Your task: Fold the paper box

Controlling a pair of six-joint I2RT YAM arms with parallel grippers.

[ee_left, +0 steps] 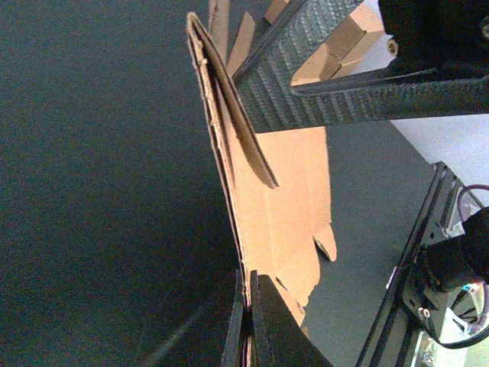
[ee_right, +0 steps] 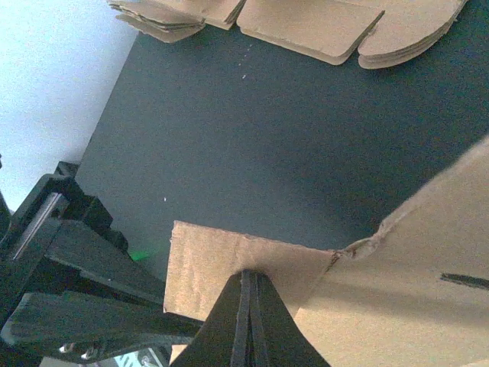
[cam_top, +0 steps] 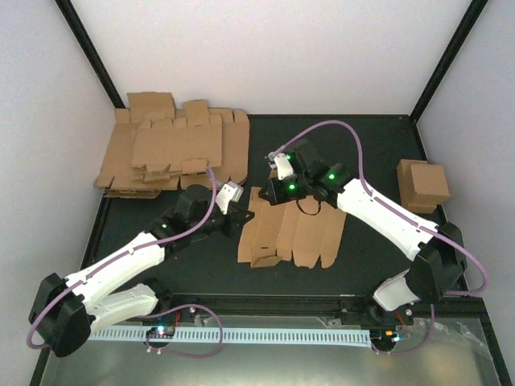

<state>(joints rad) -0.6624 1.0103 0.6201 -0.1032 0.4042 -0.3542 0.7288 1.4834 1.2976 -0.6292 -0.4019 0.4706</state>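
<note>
The paper box [cam_top: 291,235] is a brown die-cut blank, held up off the black mat at the centre. My left gripper [cam_top: 241,219] is shut on its left edge; in the left wrist view the fingertips [ee_left: 248,302] pinch the thin cardboard edge [ee_left: 283,199], which stands raised off the mat. My right gripper [cam_top: 270,193] is shut on the blank's far left flap; in the right wrist view the closed gripper [ee_right: 248,284] clamps that flap [ee_right: 210,264], with the rest of the sheet to the right. The right gripper's finger [ee_left: 306,76] crosses the top of the left wrist view.
A pile of identical flat blanks [cam_top: 169,149] lies at the back left, and shows at the top of the right wrist view [ee_right: 306,19]. A finished folded brown box [cam_top: 424,185] stands at the right edge. The table's metal rail [cam_top: 265,334] runs along the near edge.
</note>
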